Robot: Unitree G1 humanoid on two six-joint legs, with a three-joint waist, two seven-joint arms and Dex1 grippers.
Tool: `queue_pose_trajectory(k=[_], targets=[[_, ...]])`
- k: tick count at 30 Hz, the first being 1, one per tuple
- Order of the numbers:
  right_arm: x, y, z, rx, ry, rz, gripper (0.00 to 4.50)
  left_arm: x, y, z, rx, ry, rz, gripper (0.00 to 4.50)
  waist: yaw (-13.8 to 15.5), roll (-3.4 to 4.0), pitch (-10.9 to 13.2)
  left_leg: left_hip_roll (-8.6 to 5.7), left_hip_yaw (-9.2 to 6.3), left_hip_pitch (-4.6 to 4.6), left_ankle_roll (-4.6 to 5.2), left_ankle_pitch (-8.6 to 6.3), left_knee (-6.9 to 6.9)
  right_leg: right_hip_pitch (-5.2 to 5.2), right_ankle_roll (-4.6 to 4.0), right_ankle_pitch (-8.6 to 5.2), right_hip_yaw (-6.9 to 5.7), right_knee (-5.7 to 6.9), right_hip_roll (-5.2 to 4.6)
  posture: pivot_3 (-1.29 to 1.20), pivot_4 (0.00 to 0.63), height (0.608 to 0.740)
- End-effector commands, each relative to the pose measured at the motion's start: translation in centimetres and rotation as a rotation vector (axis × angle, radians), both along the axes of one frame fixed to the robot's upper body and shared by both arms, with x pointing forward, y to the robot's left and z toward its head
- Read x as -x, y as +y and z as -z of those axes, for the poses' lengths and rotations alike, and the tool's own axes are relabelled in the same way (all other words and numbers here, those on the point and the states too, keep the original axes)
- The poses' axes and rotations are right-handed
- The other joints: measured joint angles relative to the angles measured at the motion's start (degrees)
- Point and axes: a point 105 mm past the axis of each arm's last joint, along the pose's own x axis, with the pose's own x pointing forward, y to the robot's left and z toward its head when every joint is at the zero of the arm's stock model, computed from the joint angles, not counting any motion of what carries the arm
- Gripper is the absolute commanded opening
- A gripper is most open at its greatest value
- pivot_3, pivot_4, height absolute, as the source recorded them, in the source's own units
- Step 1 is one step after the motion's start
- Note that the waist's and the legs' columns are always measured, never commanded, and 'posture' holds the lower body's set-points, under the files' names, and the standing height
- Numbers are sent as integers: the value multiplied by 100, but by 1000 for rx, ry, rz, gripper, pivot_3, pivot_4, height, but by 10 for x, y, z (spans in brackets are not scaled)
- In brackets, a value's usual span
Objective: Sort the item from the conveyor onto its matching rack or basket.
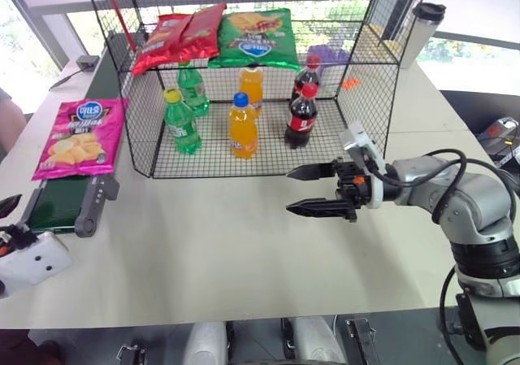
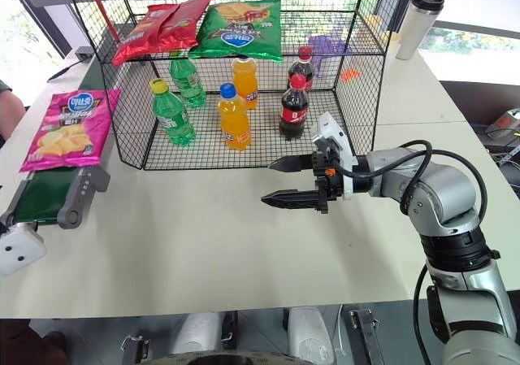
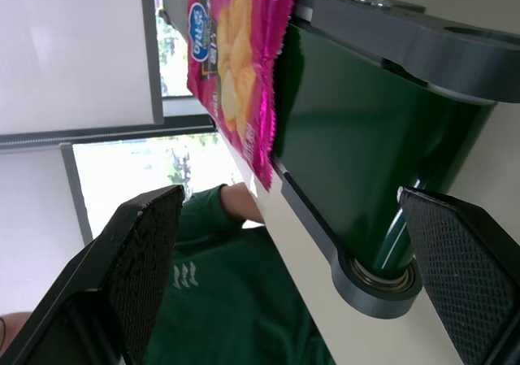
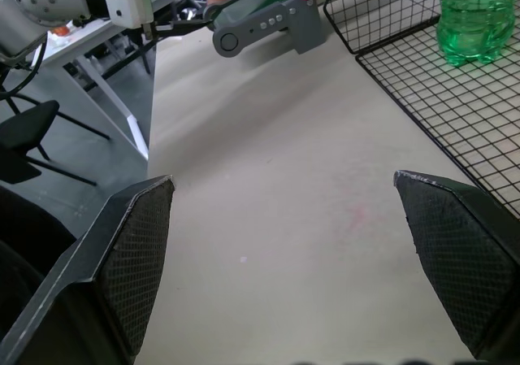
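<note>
- Two grippers were seen spread wide, nothing held.
- Pink chip bag [image 1: 80, 136] was laid lengthwise on conveyor [image 1: 61, 203], beyond left gripper [image 3: 292, 267], the nearer one.
- Right gripper [image 1: 313, 190] was kept mid-table, well apart.

This looks like a robot test lab. A small conveyor [image 1: 69, 194] and a wire cage [image 1: 252, 72] of snacks and drinks stand on a plain table [image 1: 244, 243], with office chairs [image 4: 24, 137] nearby.

The left end effector [image 1: 6, 206] is mostly cut off by the frame edge.
</note>
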Motion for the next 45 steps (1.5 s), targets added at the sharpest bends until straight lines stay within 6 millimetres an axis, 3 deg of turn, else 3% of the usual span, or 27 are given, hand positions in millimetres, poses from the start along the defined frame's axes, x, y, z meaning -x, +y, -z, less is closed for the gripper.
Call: queue_pose_trajectory(k=[1, 14, 28, 38, 45], targets=[[-2, -6, -8, -14, -45, 24, 4500, 0, 1, -5, -28, -14, -11, 4405, -3, 0, 0, 0, 0, 0, 0, 0, 0, 0, 0, 0, 0, 0, 0, 0, 150, 740], [-6, -9, -5, -10, -51, 41, 4500, 9, 0, 11, -13, 38, -26, 4405, -1, 0, 0, 0, 2, 0, 0, 0, 0, -2, 0, 0, 0, 0, -2, 0, 150, 740], [-6, -11, -4, -12, -66, 65, 4500, -4, 1, 14, -17, 25, 2, 4405, 4, -1, -2, 0, 3, 0, 0, 0, 1, -1, 0, 1, -2, 5, -2, 0, 150, 740], [-6, -12, -3, -14, -67, 80, 4500, -9, -3, 14, -31, 21, 26, 150, 58, -6, -5, 0, 3, 1, 0, 0, 4, 1, 1, 1, -11, 9, -8, 0, 150, 740], [-6, -11, 0, -17, -60, 79, 4500, 4, -3, 1, -46, -41, -17, 40, -20, -10, -14, 5, 13, 1, -1, 1, 6, 7, -6, 5, -27, 5, -19, 0, 150, 740]])
